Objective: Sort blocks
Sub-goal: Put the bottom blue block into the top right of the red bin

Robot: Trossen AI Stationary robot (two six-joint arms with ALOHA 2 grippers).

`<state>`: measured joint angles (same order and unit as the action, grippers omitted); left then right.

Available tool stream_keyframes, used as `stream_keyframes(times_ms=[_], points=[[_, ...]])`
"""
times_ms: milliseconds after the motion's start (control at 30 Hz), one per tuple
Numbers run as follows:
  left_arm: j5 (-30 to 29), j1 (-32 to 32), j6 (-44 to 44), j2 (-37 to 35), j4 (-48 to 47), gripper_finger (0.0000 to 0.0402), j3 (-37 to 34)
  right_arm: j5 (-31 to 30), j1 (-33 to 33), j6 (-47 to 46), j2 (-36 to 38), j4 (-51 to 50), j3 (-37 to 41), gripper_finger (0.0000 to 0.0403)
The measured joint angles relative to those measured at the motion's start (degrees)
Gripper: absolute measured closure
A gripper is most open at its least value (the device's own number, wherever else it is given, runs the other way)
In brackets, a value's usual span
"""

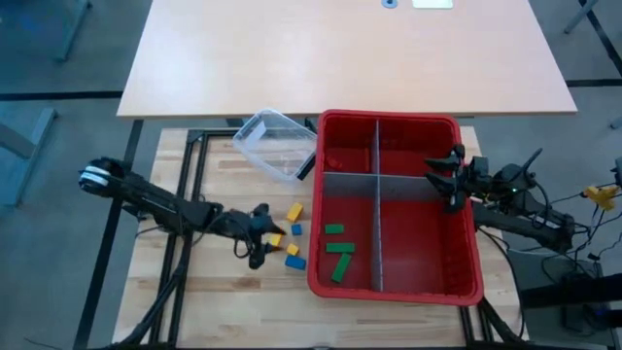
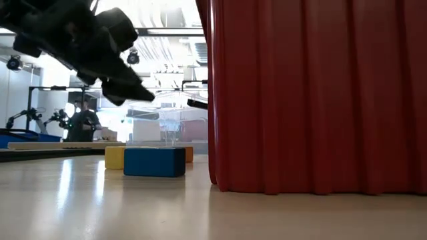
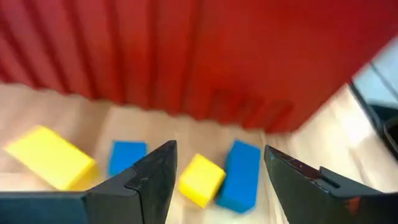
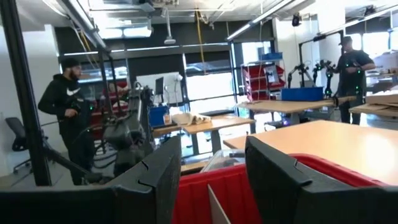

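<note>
In low view, red bin (image 2: 313, 93) hides green blocks.

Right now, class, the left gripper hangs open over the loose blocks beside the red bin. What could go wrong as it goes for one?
1. The small yellow block touches a blue block between the left gripper's open fingers; closing may catch both or knock one away.
2. The red bin's wall stands close behind them, so a low lift could strike it.

Matte blocks (image 1: 294, 233), ribbed red bin (image 1: 466, 282), wooden table (image 1: 224, 301)
</note>
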<state>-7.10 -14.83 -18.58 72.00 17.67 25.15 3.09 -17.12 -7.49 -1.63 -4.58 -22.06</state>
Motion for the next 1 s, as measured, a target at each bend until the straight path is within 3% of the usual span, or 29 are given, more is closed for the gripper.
stream_keyframes(times_ms=[233, 467, 733, 1000], points=[[0.29, -2.51, 1.20, 12.35, -0.27, 0.0189, 3.41, -0.59, 0.00, -0.29, 0.00, -0.21, 0.00, 0.0247], [0.27, -3.50, 8.64, 21.65, -0.12, 0.0200, 11.18, -1.64, 0.00, -0.52, -0.09, -0.72, 0.00, 0.0251], [3.78, -3.69, 11.06, 27.65, -6.80, 0.0203, 18.35, -1.75, 0.00, -1.63, -0.09, -1.11, 0.00, 0.0252], [4.93, -3.82, 10.23, 30.29, -12.47, 0.0225, 20.40, -1.73, 0.00, -1.62, -0.04, -1.13, 0.01, 0.0251]])
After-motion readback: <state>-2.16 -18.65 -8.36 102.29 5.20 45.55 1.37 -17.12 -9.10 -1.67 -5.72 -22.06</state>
